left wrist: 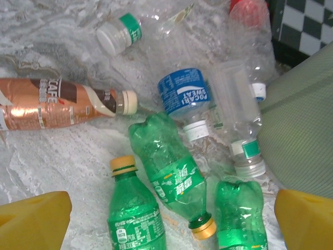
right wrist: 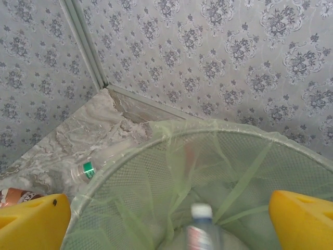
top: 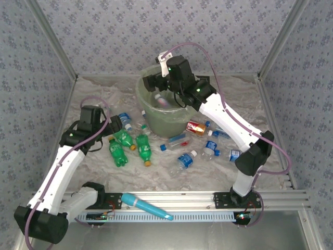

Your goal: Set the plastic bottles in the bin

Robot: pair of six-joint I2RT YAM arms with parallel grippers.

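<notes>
A teal stick [top: 147, 206] lay on the front rail, nowhere near blocking anything. The right gripper [right wrist: 169, 219] hung over the bin [top: 158, 124], fingers wide apart and empty. The left gripper [left wrist: 170, 219], also spread, hovered above the green bottles [left wrist: 171, 174]. One clear bottle [right wrist: 202, 229] (blurry) was inside the bin, and the others lay scattered on the table [top: 166, 174] beside it.
</notes>
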